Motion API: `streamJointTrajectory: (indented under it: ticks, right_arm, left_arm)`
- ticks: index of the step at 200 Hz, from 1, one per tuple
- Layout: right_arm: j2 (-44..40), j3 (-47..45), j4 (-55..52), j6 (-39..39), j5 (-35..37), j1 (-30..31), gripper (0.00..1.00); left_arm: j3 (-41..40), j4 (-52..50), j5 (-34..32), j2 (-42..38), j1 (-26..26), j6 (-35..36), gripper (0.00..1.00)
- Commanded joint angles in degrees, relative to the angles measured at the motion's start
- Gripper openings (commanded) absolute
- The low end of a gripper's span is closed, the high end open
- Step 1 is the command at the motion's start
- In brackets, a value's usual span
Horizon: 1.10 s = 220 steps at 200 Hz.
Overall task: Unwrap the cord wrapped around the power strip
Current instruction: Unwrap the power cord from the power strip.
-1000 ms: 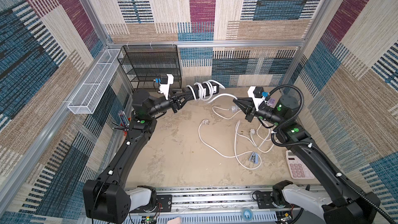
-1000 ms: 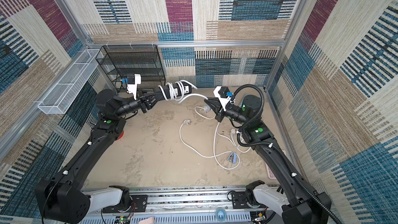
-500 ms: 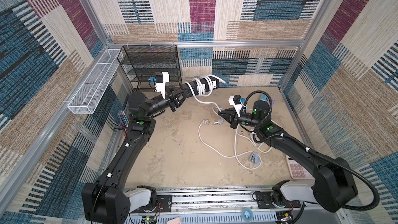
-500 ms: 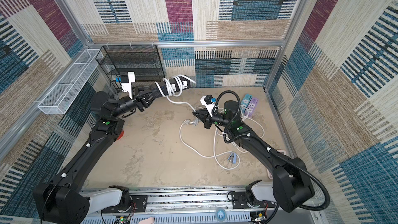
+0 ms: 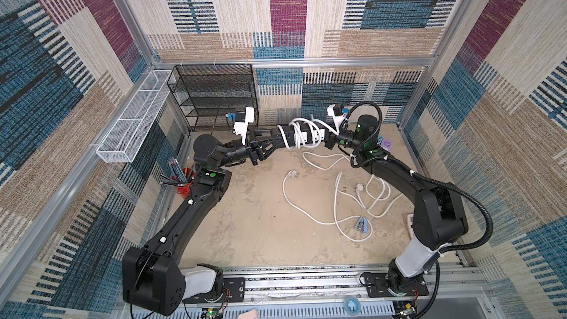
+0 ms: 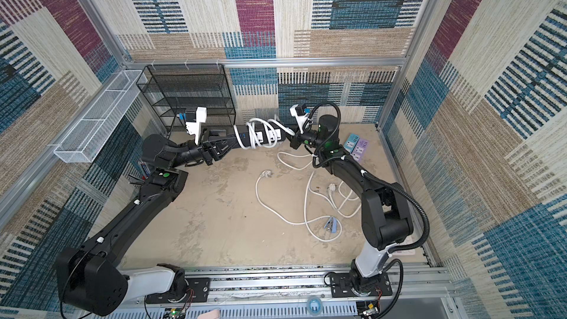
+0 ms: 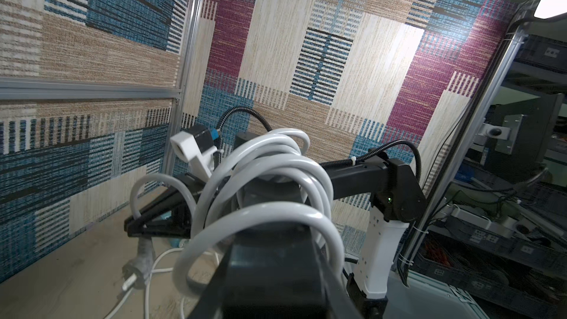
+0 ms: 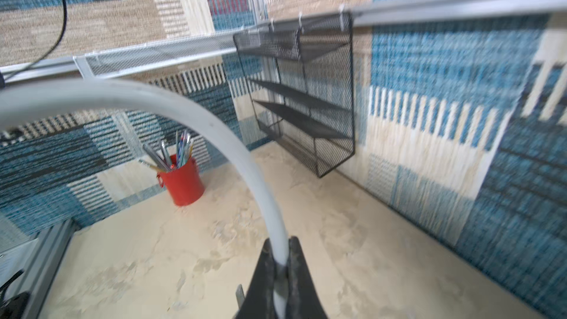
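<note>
Lena: Down from higher over the floor comes the right arm since a second back; the right gripper [image 5: 327,140] now sits at the right end of the power strip [image 5: 286,134]. And the left side?

Omar: In front of the black mesh shelf [image 5: 214,99], the left gripper [image 5: 277,138] is clamped on the strip's left end and holds it in the air, roughly level, near the back wall.

Lena: How does the strip look?

Omar: Dark at the left end, white toward the right, with several loose turns of white cord [image 5: 295,141] around its middle. More white cord lies in loops on the floor below, with two plugs among it; which plug belongs to this strip I can't tell.

Lena: And the right gripper's hold?

Omar: Too small to judge in both top views. The right wrist view settles it: two dark fingers [image 8: 264,271] are pinched on the cord, which arcs up and away from them.

Lena: What else does only one view give?

Omar: The left wrist view looks along the strip, so the turns show as overlapping rings, with the right arm behind them. The right wrist view shows a red cup of pens [image 8: 182,182] whole; from above the left arm partly hides it. Only the top views show pastel socket blocks [image 6: 356,145] by the right wall.
</note>
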Motion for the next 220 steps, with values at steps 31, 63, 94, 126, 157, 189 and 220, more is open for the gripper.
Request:
streamJointTrajectory:
  ticks: [31, 63, 94, 126, 157, 189, 220]
  right_arm:
    - [-1.0, 16.9, -10.0, -4.8, -0.6, -2.2, 0.0]
    - [-6.6, 20.0, -15.4, -8.1, 2.4, -2.3, 0.0]
    - [-16.3, 14.9, -18.9, -10.3, 7.8, -2.3, 0.0]
    - [-27.3, 5.5, -23.3, -11.5, 15.0, -2.3, 0.0]
    - [-34.6, -4.8, -25.9, -8.9, 18.2, -2.3, 0.0]
    - [-37.9, -15.9, -25.7, -3.9, 17.4, -2.3, 0.0]
    - [-38.4, -23.2, -27.7, -0.5, 20.4, -2.3, 0.0]
  left_arm:
    - [0.3, -2.6, -0.6, 1.7, -0.4, 3.4, 0.0]
    - [1.2, -11.9, -3.1, 1.0, -0.3, 9.5, 0.0]
    - [1.4, -19.0, -8.6, -0.8, -0.1, 15.0, 0.0]
    - [0.3, -21.1, -14.7, -3.5, 1.5, 18.0, 0.0]
    - [-0.7, -20.0, -19.3, -7.0, 4.3, 19.0, 0.0]
    - [-1.4, -18.4, -22.7, -9.7, 7.5, 19.6, 0.0]
    - [-2.4, -17.1, -24.9, -11.8, 10.3, 20.0, 0.0]
